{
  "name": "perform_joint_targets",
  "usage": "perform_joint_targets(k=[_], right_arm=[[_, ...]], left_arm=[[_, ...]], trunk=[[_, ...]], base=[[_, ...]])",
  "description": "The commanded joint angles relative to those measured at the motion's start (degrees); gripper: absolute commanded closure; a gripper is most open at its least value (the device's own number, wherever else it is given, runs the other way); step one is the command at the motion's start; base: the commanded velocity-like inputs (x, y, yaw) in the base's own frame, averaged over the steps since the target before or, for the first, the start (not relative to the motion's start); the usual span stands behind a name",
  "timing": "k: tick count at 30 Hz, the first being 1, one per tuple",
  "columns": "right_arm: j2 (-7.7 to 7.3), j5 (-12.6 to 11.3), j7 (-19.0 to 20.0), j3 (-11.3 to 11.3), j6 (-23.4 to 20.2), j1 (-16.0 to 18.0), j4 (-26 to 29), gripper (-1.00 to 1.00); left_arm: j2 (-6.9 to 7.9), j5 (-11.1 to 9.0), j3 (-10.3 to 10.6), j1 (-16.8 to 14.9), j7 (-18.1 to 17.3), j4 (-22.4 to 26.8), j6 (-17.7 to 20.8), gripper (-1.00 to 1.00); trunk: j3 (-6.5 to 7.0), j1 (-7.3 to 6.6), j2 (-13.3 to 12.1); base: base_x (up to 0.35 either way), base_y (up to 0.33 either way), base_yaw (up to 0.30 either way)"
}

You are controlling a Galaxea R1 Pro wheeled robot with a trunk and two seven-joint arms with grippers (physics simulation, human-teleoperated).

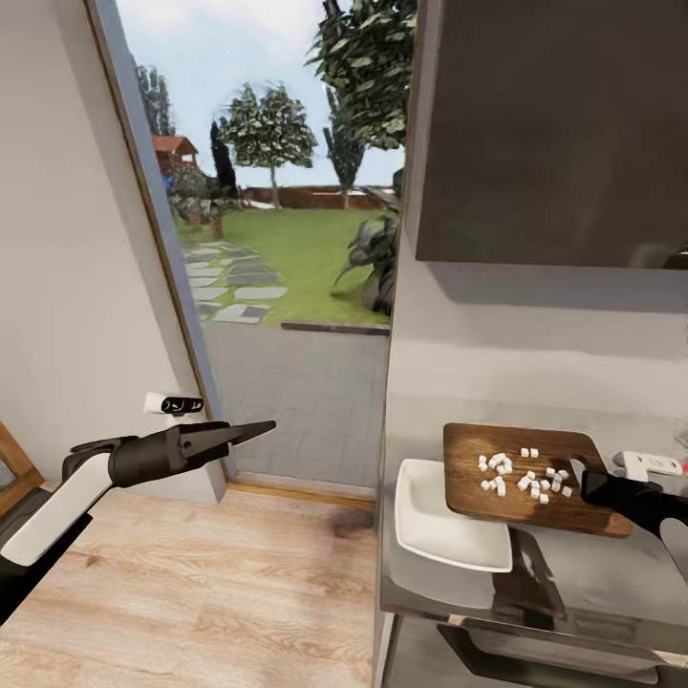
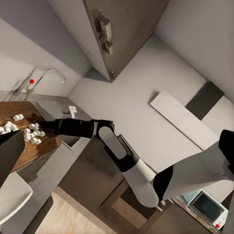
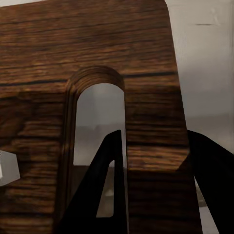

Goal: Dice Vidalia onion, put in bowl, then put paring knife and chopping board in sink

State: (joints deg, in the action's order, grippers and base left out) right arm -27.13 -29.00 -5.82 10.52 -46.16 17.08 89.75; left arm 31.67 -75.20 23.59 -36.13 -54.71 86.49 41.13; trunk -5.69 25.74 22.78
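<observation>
The chopping board [image 1: 521,476] is seen lifted and tilted above the countertop [image 1: 573,583], its near left corner overlapping the far right rim of the bowl [image 1: 449,521]. It's clamped at the right end by the right gripper [image 1: 583,480]: in the right wrist view one finger [image 3: 105,195] is poked through the handle slot and the other sits outside the board's edge, so the jaws are closed on the wood. The diced onion [image 1: 524,475] is scattered on top of the board as small pale cubes.

The left gripper [image 1: 253,430] is held out over the wooden floor [image 1: 210,583] to the left, well apart from the counter, fingers pinched together with nothing between them. The faucet [image 2: 51,74] with its red knob can be made out in the left wrist view, beyond the board.
</observation>
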Motion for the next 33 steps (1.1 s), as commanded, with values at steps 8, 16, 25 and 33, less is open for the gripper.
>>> perform_joint_targets(k=[8,16,25,33], right_arm=[[0.05,0.69,-0.52,0.01,-0.27,0.06,0.07,1.00],[0.06,1.07,-0.60,-0.05,-0.24,0.06,0.08,1.00],[0.15,4.51,-0.68,-0.06,-0.32,0.06,0.15,1.00],[0.15,4.84,-0.84,-0.06,-0.47,0.06,0.16,1.00]], left_arm=[[0.06,-0.47,0.14,-0.09,0.13,-0.01,0.36,-1.00],[0.06,-0.47,0.14,-0.13,0.05,-0.01,0.36,-1.00],[0.06,-0.47,0.14,-0.08,0.04,-0.01,0.36,-1.00],[0.06,-0.47,0.14,-0.08,0.04,-0.01,0.36,-1.00]], trunk=[[-0.13,0.04,0.14],[-0.13,0.04,0.14],[-0.13,0.04,0.14],[-0.13,0.04,0.14]], base=[[0.000,-0.003,0.000],[0.000,0.000,0.000],[0.000,0.000,0.000],[0.000,0.000,0.000]])
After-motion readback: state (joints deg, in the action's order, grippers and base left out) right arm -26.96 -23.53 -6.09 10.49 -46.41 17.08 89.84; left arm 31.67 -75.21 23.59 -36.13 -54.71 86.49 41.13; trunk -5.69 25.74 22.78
